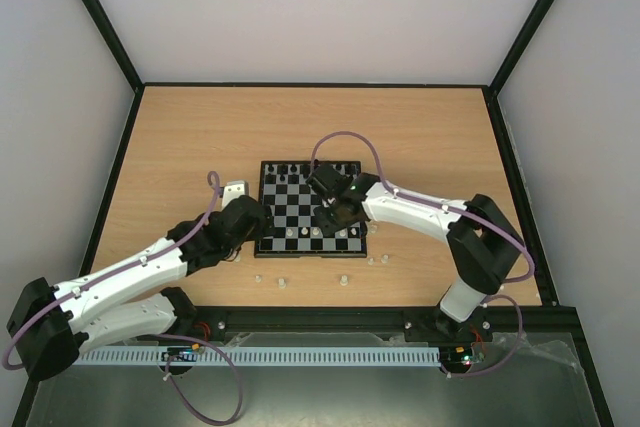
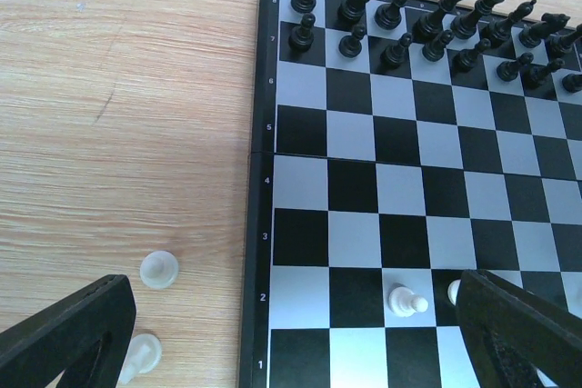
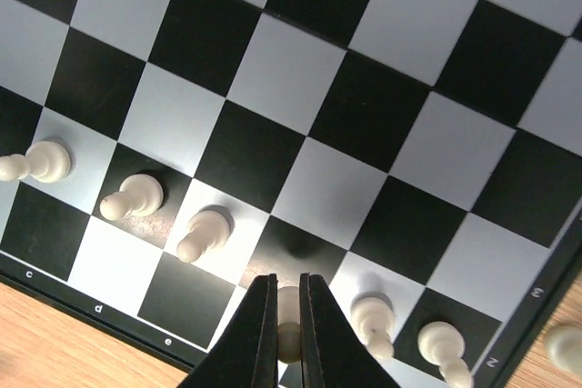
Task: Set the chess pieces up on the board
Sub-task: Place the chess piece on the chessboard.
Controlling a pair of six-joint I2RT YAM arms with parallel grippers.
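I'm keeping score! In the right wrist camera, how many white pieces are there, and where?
White pieces standing on the board: 5
Held white piece, in the right pincer: 1
Off-board white piece: 1
Total: 7

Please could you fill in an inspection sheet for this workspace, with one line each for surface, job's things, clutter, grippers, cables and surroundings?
Surface: light wooden table.
Job's things: the board lies flat mid-table. Black pieces stand along its two far rows and white pieces stand in a near row. Loose white pieces lie on the table by its near edge.
Clutter: nothing seen.
Grippers: the left gripper is open and empty, over the board's left edge. The right gripper is shut on a white piece over the near row.
Cables: a purple cable runs along each arm, with one loop above the board.
Surroundings: pale walls, black frame posts.
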